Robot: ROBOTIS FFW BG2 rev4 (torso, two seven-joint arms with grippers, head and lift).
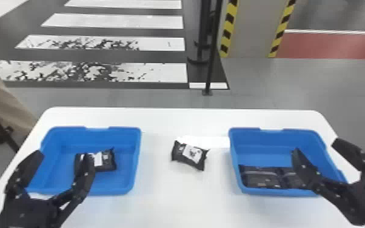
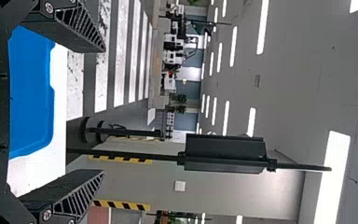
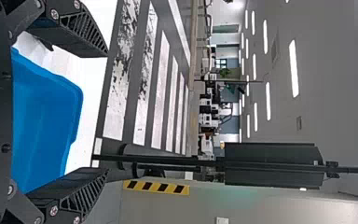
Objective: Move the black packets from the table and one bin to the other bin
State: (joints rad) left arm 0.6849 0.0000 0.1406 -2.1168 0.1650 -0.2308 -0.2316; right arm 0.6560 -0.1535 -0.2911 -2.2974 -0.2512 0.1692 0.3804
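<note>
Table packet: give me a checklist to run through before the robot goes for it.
1. Table packet within view, between the bins and uncovered: ok.
2. Left gripper open, nothing between its fingers: ok.
3. Right gripper open, nothing between its fingers: ok.
4. A gripper lined up over the packet: not ok; one is at the left bin, the other at the right bin.
5. Receiving bin known: cannot tell; black packets lie in both.
6. Right bin has bare floor left: ok, behind its packets.

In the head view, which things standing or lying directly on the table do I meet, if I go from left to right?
Left blue bin → loose black packet → right blue bin.
</note>
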